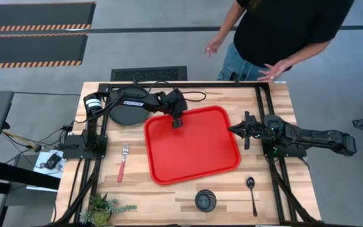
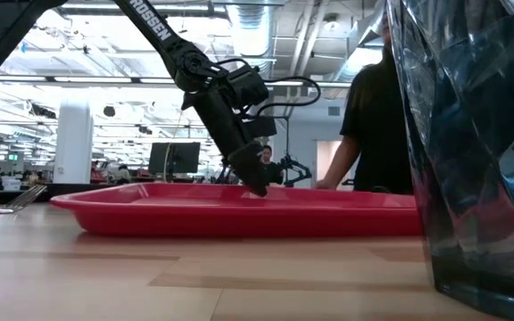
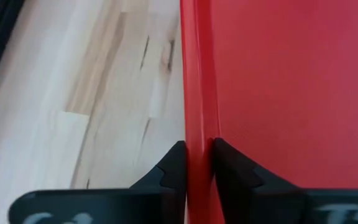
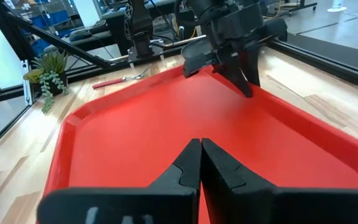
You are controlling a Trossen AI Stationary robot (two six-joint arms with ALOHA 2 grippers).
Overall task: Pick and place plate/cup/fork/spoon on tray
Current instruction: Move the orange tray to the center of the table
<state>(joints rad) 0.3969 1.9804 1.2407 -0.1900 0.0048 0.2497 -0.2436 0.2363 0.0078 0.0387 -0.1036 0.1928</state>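
The red tray [image 1: 194,145] is seen lying flat at the middle of the wooden table [image 1: 169,195], and its far rim is straddled by the left gripper [image 3: 197,165], one finger outside and one inside, both pressed against the raised edge so that the rim is pinched between them. In the low view the same gripper [image 2: 259,187] is shown angled down onto the tray's far edge. The right gripper [image 4: 201,149] is held just beside the tray's right edge, pointed across the tray, with its fingertips closed together and nothing between them. The black plate [image 1: 128,113] is found at the far left of the table, partly hidden under the left arm. The fork [image 1: 123,162] is laid on the table left of the tray, tines away from the near edge. The cup [image 1: 206,200] is placed near the front edge, just beyond the tray's near rim, and the spoon [image 1: 251,194] lies to its right. A small potted plant [image 1: 103,207] is seen at the near left corner. A person [image 1: 282,31] is standing behind the table.
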